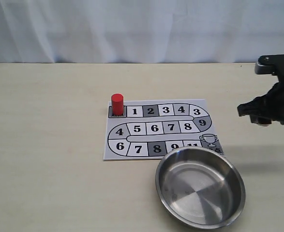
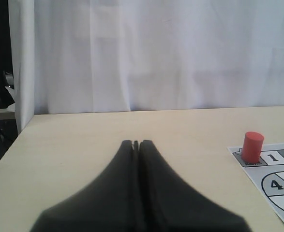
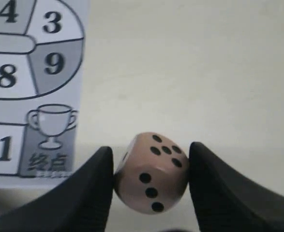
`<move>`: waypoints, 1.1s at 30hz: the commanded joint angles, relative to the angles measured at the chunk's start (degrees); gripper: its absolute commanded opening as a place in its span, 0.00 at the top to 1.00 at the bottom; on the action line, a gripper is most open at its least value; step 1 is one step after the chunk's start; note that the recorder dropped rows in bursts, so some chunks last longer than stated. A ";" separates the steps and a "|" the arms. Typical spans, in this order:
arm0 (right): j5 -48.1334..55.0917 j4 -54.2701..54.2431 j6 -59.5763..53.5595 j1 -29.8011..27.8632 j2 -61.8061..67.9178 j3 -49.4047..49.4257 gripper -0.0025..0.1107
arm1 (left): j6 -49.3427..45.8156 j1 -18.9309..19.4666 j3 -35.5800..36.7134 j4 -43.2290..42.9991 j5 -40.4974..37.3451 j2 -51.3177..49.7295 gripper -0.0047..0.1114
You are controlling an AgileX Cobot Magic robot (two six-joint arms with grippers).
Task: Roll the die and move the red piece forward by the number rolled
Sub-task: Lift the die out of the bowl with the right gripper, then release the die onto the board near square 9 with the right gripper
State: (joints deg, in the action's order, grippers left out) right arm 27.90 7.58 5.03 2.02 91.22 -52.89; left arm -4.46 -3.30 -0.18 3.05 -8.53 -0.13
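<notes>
1. Right fingers point(image 3: 91, 193) pinch the die point(image 3: 151, 173), held above the desk point(image 1: 45, 145) near the bowl point(image 1: 200, 186), presumably for dropping in.
2. Left fingers point(image 2: 127, 193) pressed together, idle.
3. Red piece point(image 1: 117, 104) stands on start square point(image 1: 116, 114).

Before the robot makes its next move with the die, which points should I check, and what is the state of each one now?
1. The die is held by the right hand: ok.
2. The right hand is above the steel bowl: not ok, it hangs beside it.
3. The bowl is empty: ok.
4. The red piece stands upright on the start square of the board: ok.
5. The left hand is shut and off the board: ok.
</notes>
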 commanded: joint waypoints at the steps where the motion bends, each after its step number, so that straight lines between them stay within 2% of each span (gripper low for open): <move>1: -3.65 4.95 -0.70 -4.36 0.47 -0.37 0.94 | 0.29 -0.09 0.18 0.10 0.34 0.13 0.96; 7: -5.63 5.38 -1.21 -7.35 4.97 -0.37 0.94 | 0.29 -0.09 0.18 0.10 0.34 0.13 0.96; 11: -6.49 5.07 -1.21 -7.34 8.21 -0.37 0.94 | 0.29 -0.09 0.18 0.10 0.34 0.13 0.96; 14: -8.04 0.94 -1.21 -7.34 9.66 -0.37 0.93 | 0.29 -0.09 0.18 0.10 0.34 0.13 0.96; 17: -6.41 -9.99 -6.44 -7.34 10.25 -2.11 0.79 | 0.29 -0.09 0.18 0.10 0.34 0.13 0.96; 20: -0.09 -25.39 -20.13 -7.34 10.30 -4.75 0.55 | 0.29 -0.09 0.18 0.10 0.34 0.13 0.96; 22: 4.79 -37.08 -32.17 -7.34 10.30 -6.03 0.44 | 0.29 -0.09 0.18 0.10 0.34 0.13 0.96; 26: 6.06 -49.28 -43.82 -7.34 10.30 -6.41 0.33 | 0.29 -0.09 0.18 0.10 0.34 0.13 0.96; 33: 4.93 -47.61 -43.53 -7.34 10.30 -6.41 0.31 | 0.29 -0.09 0.18 0.10 0.34 0.13 0.96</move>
State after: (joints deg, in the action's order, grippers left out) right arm 33.29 -40.17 -37.27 -4.97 101.52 -59.16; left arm -4.46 -3.30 -0.18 3.05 -8.53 -0.13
